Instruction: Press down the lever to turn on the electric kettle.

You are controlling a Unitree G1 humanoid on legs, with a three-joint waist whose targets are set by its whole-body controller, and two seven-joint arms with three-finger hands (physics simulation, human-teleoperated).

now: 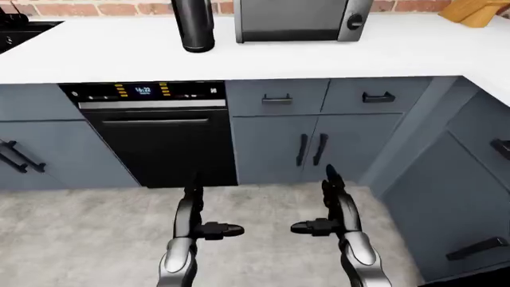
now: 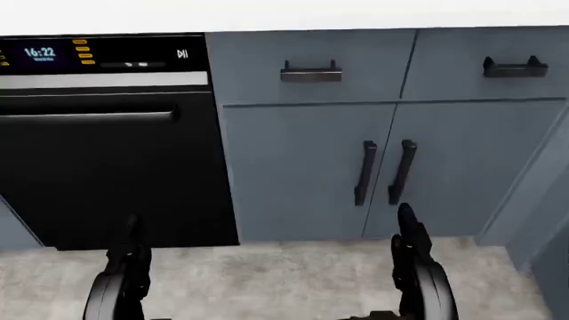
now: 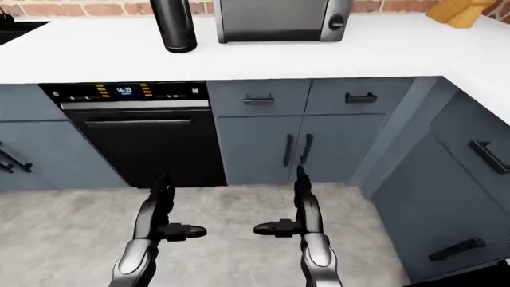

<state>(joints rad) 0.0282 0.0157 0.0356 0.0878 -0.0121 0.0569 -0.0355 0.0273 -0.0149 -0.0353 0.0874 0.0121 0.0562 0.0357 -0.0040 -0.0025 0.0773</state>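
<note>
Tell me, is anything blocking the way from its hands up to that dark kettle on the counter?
No object does. Both hands, left hand and right hand, hang low over the floor; the kettle stands on the white counter, with bare counter before it.

Both hands, left hand point(image 1: 199, 224) and right hand point(image 1: 330, 221), held open above the floor point(image 1: 79, 233); dark kettle point(image 1: 193, 25) on the counter point(image 1: 318, 60) far above the left hand.

Dark kettle point(image 1: 194, 25) upright, white countertop point(image 1: 318, 60) — top cropped

both arms low, left hand point(image 1: 194, 210) and right hand point(image 1: 332, 206) open, empty.
</note>
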